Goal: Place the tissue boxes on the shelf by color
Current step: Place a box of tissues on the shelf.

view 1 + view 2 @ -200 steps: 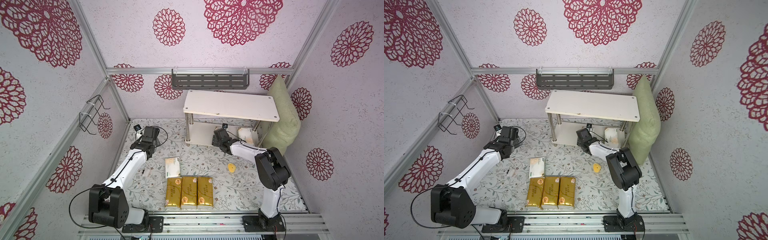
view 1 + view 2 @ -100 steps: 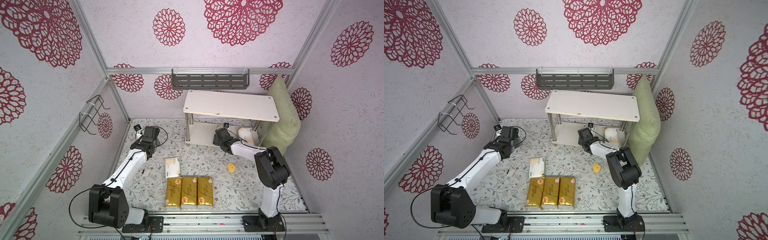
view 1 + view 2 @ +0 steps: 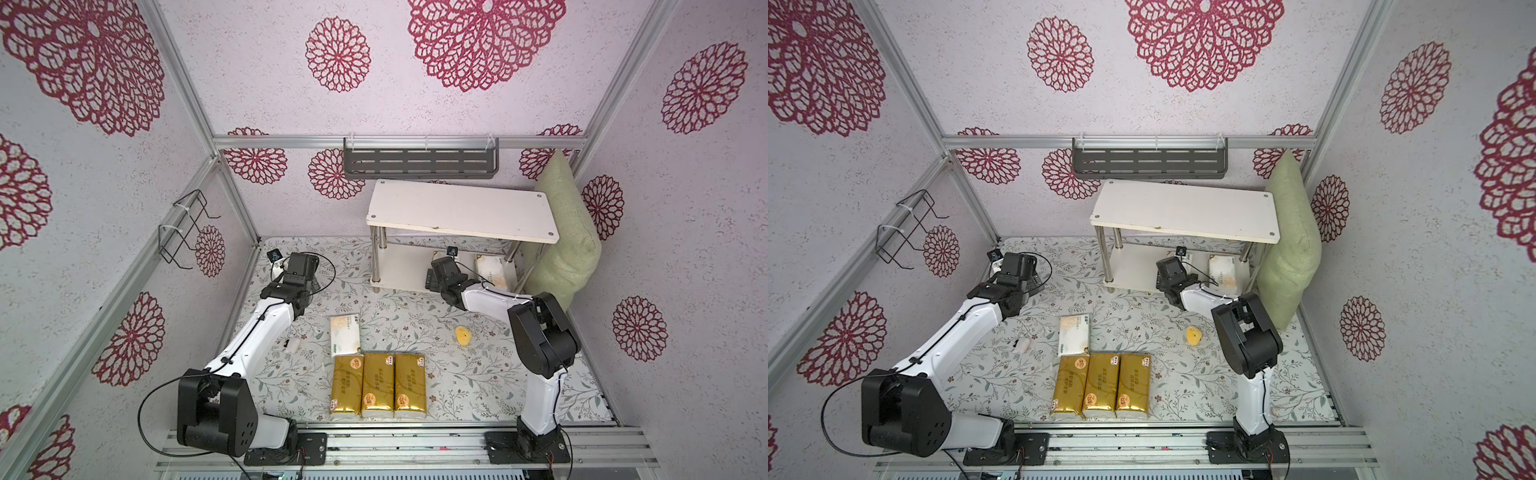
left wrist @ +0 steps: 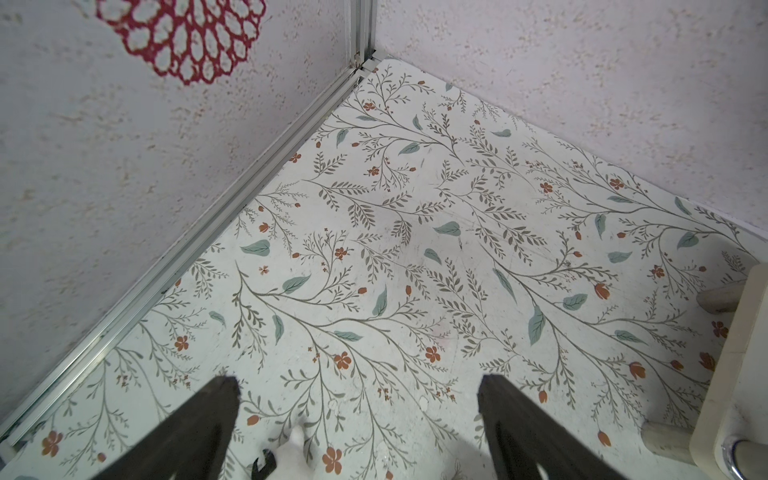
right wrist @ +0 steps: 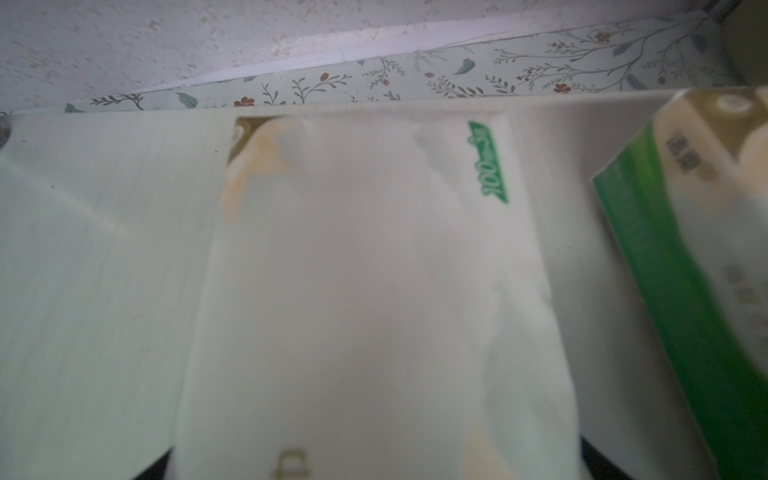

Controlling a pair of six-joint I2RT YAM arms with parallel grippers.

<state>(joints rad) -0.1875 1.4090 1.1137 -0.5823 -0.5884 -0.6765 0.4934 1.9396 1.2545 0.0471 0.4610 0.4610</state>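
Three gold tissue boxes [image 3: 378, 384] lie side by side near the front of the floor in both top views. A white tissue box [image 3: 345, 334] lies just behind them. The white shelf [image 3: 461, 208] stands at the back right, and another white box [image 3: 490, 270] sits on its lower board. My right gripper [image 5: 376, 465] reaches under the top board. A white box [image 5: 374, 270] rests on the lower board [image 5: 104, 249] between its jaws, whose dark tips barely show at its sides. My left gripper [image 4: 359, 386] hangs open and empty over the floor near the back left corner.
A green pillow [image 3: 561, 237] leans against the shelf's right end. A small yellow lump [image 3: 462, 336] lies on the floor beside my right arm, and a white scrap [image 3: 293, 344] beside my left arm. A grey slotted rack [image 3: 419, 164] and a black wire rack [image 3: 183, 232] hang on the walls.
My right wrist has edged slightly toward the shelf's lower tier. The left arm and the boxes on the floor have not moved.
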